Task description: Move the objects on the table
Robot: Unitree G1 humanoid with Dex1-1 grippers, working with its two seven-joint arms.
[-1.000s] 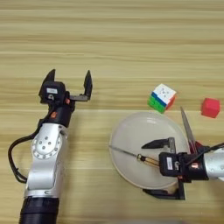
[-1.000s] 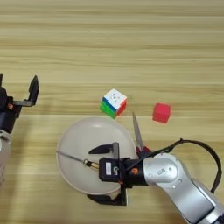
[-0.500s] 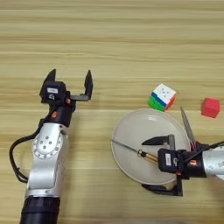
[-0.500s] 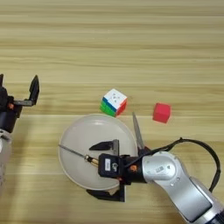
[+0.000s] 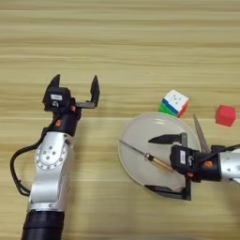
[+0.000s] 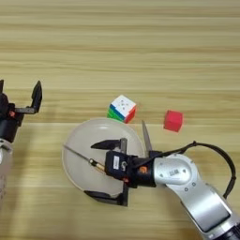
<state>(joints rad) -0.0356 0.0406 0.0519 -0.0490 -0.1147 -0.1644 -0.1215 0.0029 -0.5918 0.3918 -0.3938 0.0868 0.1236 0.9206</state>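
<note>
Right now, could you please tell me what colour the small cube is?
Red; the small cube shows best in the right eye view.

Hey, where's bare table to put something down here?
The far third of the table is bare, as is the strip between the left gripper and the plate. It's crowded around the plate: puzzle cube, scissors, red cube, right gripper.

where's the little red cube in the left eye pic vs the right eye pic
Left eye view: the red cube sits at the far right edge, just above mid-height, on bare table.
Right eye view: the red cube sits right of centre at mid-height, well clear of the edge.
Shared landmark: in both views the puzzle cube lies just to its left, at the top rim of the plate.
</note>
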